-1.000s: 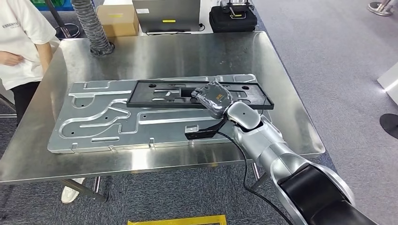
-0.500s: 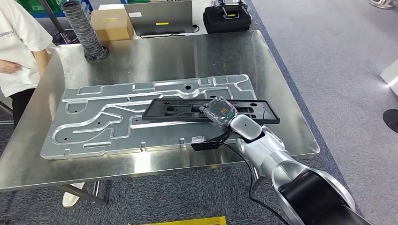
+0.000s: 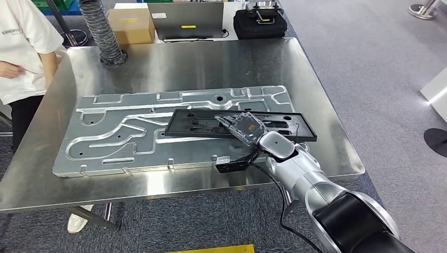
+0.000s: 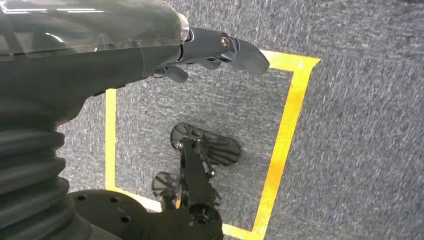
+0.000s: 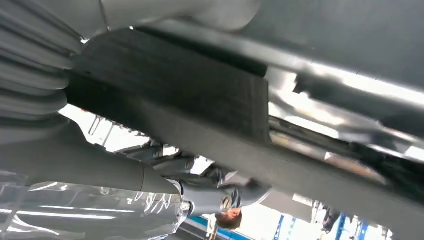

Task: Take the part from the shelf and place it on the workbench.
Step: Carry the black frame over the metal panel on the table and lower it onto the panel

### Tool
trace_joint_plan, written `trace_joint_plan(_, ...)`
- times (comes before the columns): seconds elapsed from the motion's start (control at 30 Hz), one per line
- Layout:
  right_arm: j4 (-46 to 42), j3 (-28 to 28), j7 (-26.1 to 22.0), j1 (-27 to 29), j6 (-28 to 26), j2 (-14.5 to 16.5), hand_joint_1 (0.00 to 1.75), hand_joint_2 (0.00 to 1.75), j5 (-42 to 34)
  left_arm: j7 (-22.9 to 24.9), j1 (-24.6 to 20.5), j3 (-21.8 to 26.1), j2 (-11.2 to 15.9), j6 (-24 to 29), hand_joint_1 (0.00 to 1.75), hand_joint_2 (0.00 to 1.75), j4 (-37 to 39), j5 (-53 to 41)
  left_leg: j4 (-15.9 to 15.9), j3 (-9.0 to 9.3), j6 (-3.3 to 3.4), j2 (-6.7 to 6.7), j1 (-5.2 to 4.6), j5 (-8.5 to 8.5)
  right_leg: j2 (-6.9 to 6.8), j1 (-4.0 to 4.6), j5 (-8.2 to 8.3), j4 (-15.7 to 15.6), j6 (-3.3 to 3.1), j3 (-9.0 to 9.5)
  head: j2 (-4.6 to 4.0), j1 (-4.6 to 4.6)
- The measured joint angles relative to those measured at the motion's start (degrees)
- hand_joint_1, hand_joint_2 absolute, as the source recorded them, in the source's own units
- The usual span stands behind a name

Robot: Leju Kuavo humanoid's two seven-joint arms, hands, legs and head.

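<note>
While the part lies flat, notes run as follows.
part: black plastic frame (image 3: 197, 124), long, thin, slotted, lying flat on the grey aluminium plate (image 3: 105, 137), which sits on the steel counter (image 3: 174, 63).
right hand: right hand (image 3: 240, 125) rests on top of the frame near its middle, fingers spread forward over the slots; whether any finger hooks an edge, cannot tell. Right wrist view too close and blurred to help.
left hand: left hand (image 4: 210, 52) hangs by the robot's side above grey carpet and yellow floor tape, fingers loosely apart, holding nothing.
stage: judged as placing done or nearly done, release under way.
weight: looks light, likely one hand enough.
stiffness: probably fairly stiff but long and thin, so may flex or droop if held at one end.
surface: smooth plastic on smooth metal, likely to slide if pushed.
hold: best at a long rim near the middle, or through a slot, for balance.
bystander: person in white shirt (image 3: 21, 47) at the counter's far left corner, well apart from the frame.
</note>
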Motion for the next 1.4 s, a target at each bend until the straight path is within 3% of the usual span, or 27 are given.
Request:
trace_joint_plan(0.07,-0.21,-0.91,-2.79,-0.21,0.27,0.04,0.0,0.0,-3.84,0.07,-0.14,0.0,-0.14,0.13,0.0,0.0,0.0,0.0,0.05,0.03,-0.25,-0.02,-0.15,-0.06,-0.06,0.26,3.24,-8.41,-0.7,4.06,0.0,0.01)
trace_joint_plan(0.1,-0.42,-1.82,-4.91,-0.29,0.81,0.17,0.0,0.0,-6.62,0.15,-0.2,0.0,-0.21,0.21,0.0,0.0,0.0,0.0,0.03,0.0,-0.48,0.0,-0.2,-0.06,-0.09,0.45,4.01,-10.96,-0.94,5.27,0.0,0.01)
trace_joint_plan(0.17,-1.04,-4.61,-10.19,-0.28,2.87,0.59,0.0,0.0,-13.34,0.41,-0.27,0.0,-0.3,0.4,0.0,0.0,0.0,0.01,-0.1,-0.05,-1.08,0.03,-0.24,0.0,-0.11,0.75,4.24,-12.1,-1.18,5.71,0.0,0.01)
trace_joint_plan(0.27,-2.43,-9.53,-16.58,-0.33,6.19,1.6,0.0,0.0,-21.23,0.77,-0.3,0.0,-0.27,0.6,0.0,0.0,0.0,0.04,0.88,-0.29,-1.96,0.06,-0.34,-0.93,-0.14,0.28,4.63,-12.87,-1.88,6.02,0.0,-0.01)
trace_joint_plan(0.3,-2.85,-10.73,-17.59,-0.42,6.86,1.97,0.0,0.0,-22.46,0.82,-0.31,0.0,-0.25,0.63,0.0,0.0,0.0,0.05,2.9,-1.12,-2.22,0.07,-0.32,-2.24,-0.2,0.07,4.76,-13.16,-2.14,6.19,0.0,-0.01)
trace_joint_plan(0.4,-4.29,-13.28,-19.33,0.14,10.69,2.75,0.0,0.0,-27.17,0.97,-0.28,0.0,-0.26,0.68,0.0,0.0,0.0,0.05,13.78,-6.01,-2.79,0.1,-0.02,-7.36,-0.37,0.09,4.76,-13.24,-2.49,6.32,0.0,-0.01)
trace_joint_plan(0.43,-5.53,-13.97,-19.7,0.9,13.27,2.87,0.0,0.0,-30.6,1.04,-0.23,0.01,-0.27,0.7,0.0,0.0,0.0,0.04,15.87,-6.99,-2.93,0.11,0.01,-7.81,-0.4,0.12,4.71,-13.18,-2.5,6.33,0.0,-0.01)
trace_joint_plan(0.47,-7.6,-14.43,-19.82,1.78,16.31,2.92,0.0,0.0,-35.42,1.11,-0.18,0.01,-0.27,0.73,0.0,0.0,0.0,0.05,15.85,-6.99,-3.01,0.11,0.03,-7.2,-0.4,0.12,4.66,-13.09,-2.49,6.33,0.0,-0.01)
trace_joint_plan(0.5,-10.25,-14.65,-19.87,2.79,19.01,2.9,0.0,0.0,-40.84,1.16,-0.15,0.02,-0.26,0.74,0.0,0.0,0.0,0.08,13.35,-5.78,-3.03,0.12,0.06,-5.48,-0.36,0.09,4.56,-12.94,-2.41,6.35,0.0,-0.01)
trace_joint_plan(0.53,-13.46,-14.6,-19.9,3.66,20.91,2.76,0.0,0.0,-46.59,1.18,-0.16,0.02,-0.26,0.76,0.0,0.0,0.0,0.15,9.31,-3.82,-3.0,0.13,0.12,-3.35,-0.29,0.06,4.4,-12.72,-2.24,6.35,0.0,-0.01)
trace_joint_plan(0.6,-20.22,-14.09,-19.92,5.1,22.15,1.86,0.0,0.0,-56.46,1.15,-0.22,0.03,-0.27,0.67,0.0,0.0,0.0,0.37,2.29,-0.32,-2.61,0.08,0.08,-0.82,-0.2,0.25,4.07,-12.21,-1.74,6.16,0.0,-0.01)
trace_joint_plan(0.63,-24.19,-13.75,-19.93,5.98,21.79,0.98,0.0,0.0,-60.4,1.09,-0.17,0.06,-0.29,0.58,0.0,0.0,0.01,0.51,0.79,0.36,-2.27,0.02,0.03,-0.58,-0.21,0.38,3.99,-12.03,-1.46,6.03,0.0,0.0)
trace_joint_plan(0.73,-38.37,-13.62,-19.95,10.24,18.88,-2.25,0.0,0.0,-67.85,0.87,0.4,0.43,-0.4,0.16,0.0,0.0,0.02,1.22,0.44,0.37,-1.12,-0.09,-0.09,-0.73,-0.29,0.46,3.84,-11.88,-0.65,5.92,0.0,0.01)
trace_joint_plan(0.8,-48.37,-14.8,-19.96,13.63,14.6,-4.25,0.0,0.0,-68.62,0.6,0.67,0.89,-0.51,-0.14,0.0,0.0,0.02,2.1,0.2,0.48,-0.39,-0.06,-0.03,-0.64,-0.29,0.24,2.34,-9.94,0.02,5.11,0.0,0.0)
trace_joint_plan(0.9,-62.12,-19.19,-19.96,19.76,1.1,-7.08,0.0,0.0,-61.18,-0.2,0.74,1.8,-0.58,-0.49,0.0,0.0,0.02,3.54,0.09,0.53,0.37,-0.04,-0.05,-0.69,-0.28,0.06,-3.06,0.86,0.73,0.16,0.0,0.0)
trace_joint_plan(0.93,-65.91,-21.14,-19.93,22.26,-3.47,-7.96,0.0,0.0,-57.89,-0.48,0.84,2.13,-0.62,-0.63,0.0,0.0,0.02,3.87,0.1,0.56,0.47,-0.11,-0.08,-0.74,-0.28,0.04,-4.06,3.96,0.8,-1.34,0.0,0.0)
trace_joint_plan(0.97,-69.15,-23.36,-19.89,25.04,-7.23,-8.69,0.0,0.0,-54.89,-0.7,1.01,2.4,-0.66,-0.76,0.0,0.0,0.02,4.1,0.11,0.6,0.52,-0.22,-0.13,-0.8,-0.28,0.03,-3.99,5.11,0.78,-1.95,0.0,0.0)
trace_joint_plan(1.0,-71.86,-25.7,-19.86,27.65,-9.82,-9.24,0.0,0.0,-52.78,-0.85,1.19,2.59,-0.73,-0.88,0.0,0.0,0.02,4.19,0.11,0.66,0.54,-0.32,-0.18,-0.85,-0.28,0.05,-2.8,3.69,0.64,-1.36,0.0,0.0)
trace_joint_plan(1.07,-76.56,-31.05,-19.79,32.48,-13.3,-10.25,0.0,0.0,-49.82,-1.03,1.39,2.77,-0.97,-1.14,0.0,0.0,0.02,4.2,0.11,0.8,0.47,-0.4,-0.34,-0.91,-0.33,0.24,1.1,-4.71,-0.04,2.64,0.0,0.0)
trace_joint_plan(1.13,-79.76,-36.82,-19.64,37.46,-15.74,-11.31,0.0,0.0,-47.66,-0.97,1.4,2.88,-1.27,-1.44,0.0,0.0,0.03,4.15,0.09,0.96,0.24,-0.5,-0.52,-0.9,-0.5,0.65,3.58,-11.34,-0.63,5.94,0.0,0.0)
trace_joint_plan(1.2,-81.29,-43.82,-19.64,43.87,-16.85,-12.11,0.0,0.0,-47.22,-0.76,1.51,3.08,-1.42,-1.7,0.0,0.0,0.04,4.04,-0.04,1.08,-0.16,-0.75,-0.48,-0.83,-0.67,1.0,4.0,-12.51,-0.84,6.62,0.0,0.0)
trace_joint_plan(1.27,-82.03,-50.84,-19.82,49.42,-16.84,-12.44,0.0,0.0,-48.22,-0.67,1.81,3.35,-1.44,-1.85,0.0,0.0,0.04,3.88,0.15,0.96,-0.74,-0.72,-0.55,-1.3,-0.78,0.69,4.35,-13.12,-1.25,6.7,0.0,0.02)
trace_joint_plan(1.33,-82.56,-55.13,-19.86,52.42,-16.79,-12.47,0.0,0.0,-48.64,-0.64,1.95,3.58,-1.45,-1.9,0.0,0.0,0.04,3.76,3.23,-0.04,-1.25,-0.36,-0.69,-4.29,-0.74,0.19,4.97,-13.73,-1.78,6.5,0.0,0.0)
trace_joint_plan(1.4,-82.79,-57.71,-19.75,55.02,-16.57,-12.37,0.0,0.0,-48.38,-0.56,1.73,3.69,-1.46,-1.95,0.0,0.0,0.04,3.66,10.37,-2.29,-1.5,-0.08,-0.54,-9.27,-0.72,0.12,5.44,-13.79,-1.98,6.02,0.0,-0.01)
